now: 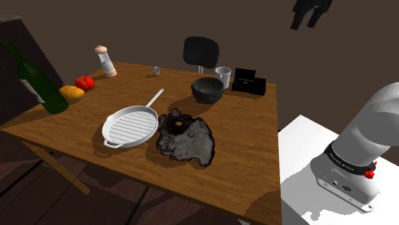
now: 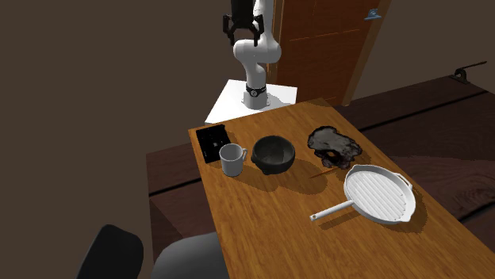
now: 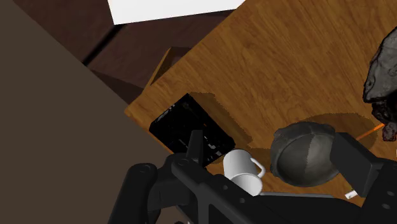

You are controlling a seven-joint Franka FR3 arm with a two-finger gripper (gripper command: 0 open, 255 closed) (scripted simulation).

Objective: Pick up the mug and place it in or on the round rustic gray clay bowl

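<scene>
A pale grey mug (image 1: 222, 76) (image 2: 232, 159) (image 3: 243, 170) stands upright on the wooden table (image 1: 243, 140), touching or nearly touching a dark grey round bowl (image 1: 207, 89) (image 2: 274, 153) (image 3: 304, 153) that has nothing in it. The mug sits between the bowl and a black box (image 1: 249, 82). My black gripper (image 1: 308, 14) (image 2: 243, 24) (image 3: 271, 145) hangs high above the table's stand-side end, well clear of both. Its fingers (image 3: 195, 147) stand apart, open, with nothing between them. Seen along the gripper, mug and bowl lie far below between the fingers.
A white grill pan (image 1: 131, 126) (image 2: 379, 194) and a dark lumpy mass (image 1: 185, 135) (image 2: 335, 145) lie mid-table. A green bottle (image 1: 35, 80), red pepper (image 1: 84, 82), yellow fruit (image 1: 71, 93) and pepper mill (image 1: 105, 61) stand at the far end. A black chair (image 1: 201, 51) stands beside the table.
</scene>
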